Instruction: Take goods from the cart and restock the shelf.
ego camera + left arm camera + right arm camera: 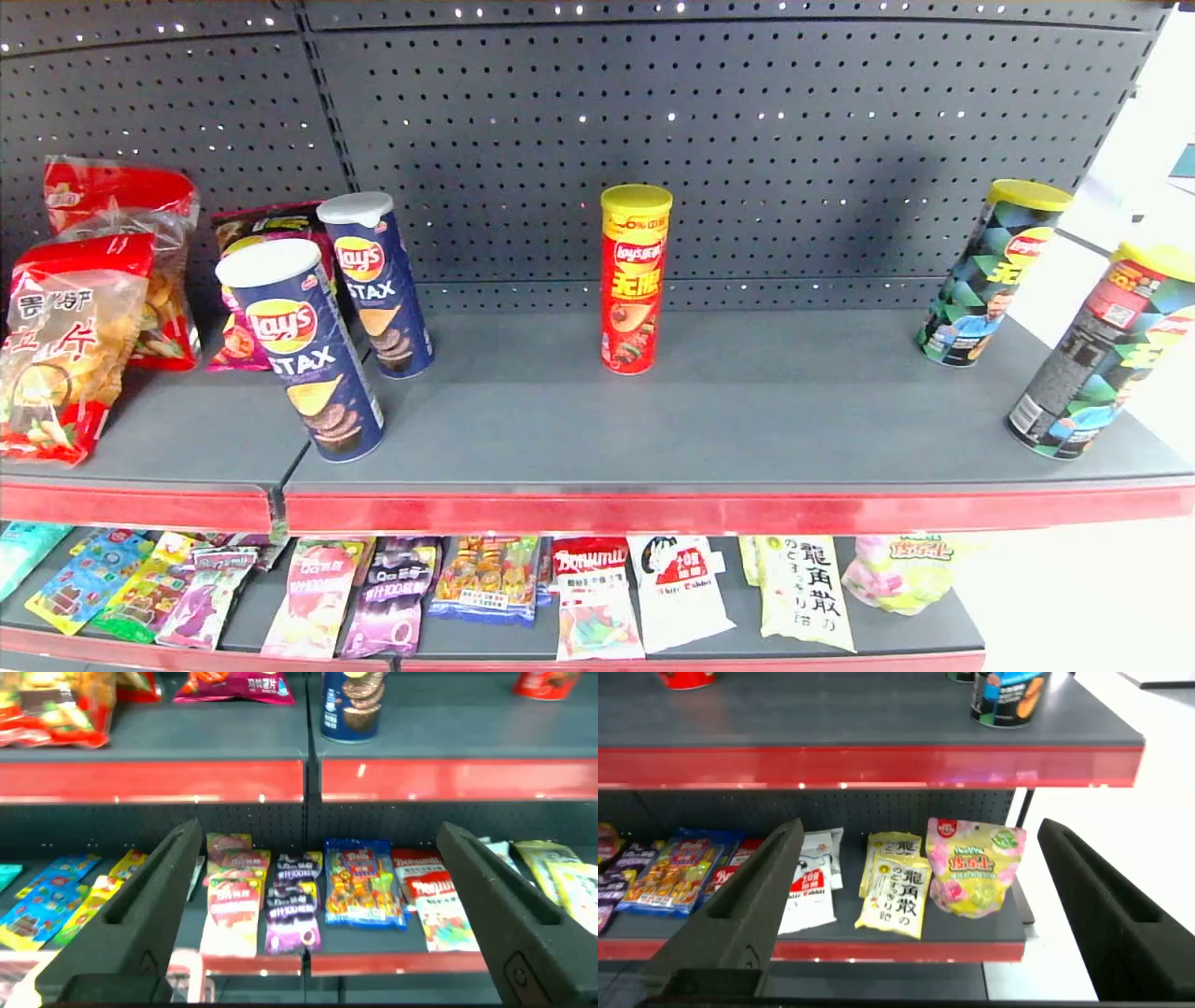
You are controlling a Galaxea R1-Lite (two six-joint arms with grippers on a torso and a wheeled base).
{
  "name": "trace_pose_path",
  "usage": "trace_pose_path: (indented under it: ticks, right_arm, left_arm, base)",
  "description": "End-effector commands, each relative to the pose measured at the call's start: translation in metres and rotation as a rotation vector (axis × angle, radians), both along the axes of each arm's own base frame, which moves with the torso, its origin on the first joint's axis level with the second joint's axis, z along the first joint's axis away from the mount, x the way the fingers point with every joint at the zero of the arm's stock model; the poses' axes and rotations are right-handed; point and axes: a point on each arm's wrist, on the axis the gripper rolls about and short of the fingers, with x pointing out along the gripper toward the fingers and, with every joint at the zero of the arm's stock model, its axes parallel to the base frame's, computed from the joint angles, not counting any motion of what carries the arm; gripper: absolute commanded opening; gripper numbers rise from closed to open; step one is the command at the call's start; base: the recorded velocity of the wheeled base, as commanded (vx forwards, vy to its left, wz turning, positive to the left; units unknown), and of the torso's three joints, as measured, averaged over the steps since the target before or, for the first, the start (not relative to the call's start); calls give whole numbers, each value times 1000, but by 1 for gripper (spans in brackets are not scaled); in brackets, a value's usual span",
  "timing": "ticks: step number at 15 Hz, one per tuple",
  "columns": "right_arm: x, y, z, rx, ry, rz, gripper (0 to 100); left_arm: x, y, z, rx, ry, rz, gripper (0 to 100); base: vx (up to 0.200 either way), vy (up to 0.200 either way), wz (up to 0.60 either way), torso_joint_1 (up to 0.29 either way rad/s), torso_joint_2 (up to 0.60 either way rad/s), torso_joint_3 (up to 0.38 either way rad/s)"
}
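- The upper shelf (747, 411) carries the chip goods, all upright.
- A red can (634, 280) with a yellow lid stands alone in the middle, toward the back edge.
- One dark blue can (303, 350) stands near the front edge, left of the middle. A second blue can (378, 285) stands just behind it, nearer the back panel.
- Red snack bags (65, 345) lean at the left end of this shelf.
- A green-black can (1102, 350) stands at the front right corner, and another one (992, 273) stands by the right edge near the back.
- The lower shelf (915, 635) holds a row of flat candy packets (485, 579) along its front edge.
- The left gripper (308, 924) is in front of the lower shelf, apart from it. Its fingers (149, 905) are spread wide and hold nothing.
- The right gripper (920, 915) is before the right end of the lower shelf, facing a pink-green bag (976, 868). Its jaws are also wide apart and empty.
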Motion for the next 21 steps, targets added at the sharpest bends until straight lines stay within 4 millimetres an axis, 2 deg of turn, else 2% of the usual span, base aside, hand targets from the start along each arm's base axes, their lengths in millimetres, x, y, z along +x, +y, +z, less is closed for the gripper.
trace_pose_path:
  ticks: [1, 5, 18, 21]
  right_arm:
    - [0, 0, 0, 0, 0, 1, 100]
    - [0, 0, 0, 0, 0, -1, 100]
    - [0, 0, 0, 0, 0, 1, 100]
    - [0, 0, 0, 2, 0, -1, 100]
  left_arm:
    - [0, 0, 0, 0, 1, 0, 100]
    - [0, 0, 0, 0, 1, 0, 100]
    - [0, 0, 0, 0, 1, 0, 100]
    - [0, 0, 0, 0, 1, 0, 100]
  base:
    - [-200, 0, 0, -12, -2, 7]
    - [-150, 0, 0, 2, 2, 2]
    - [0, 0, 600, 1, 1, 2]
    - [0, 0, 0, 0, 0, 0]
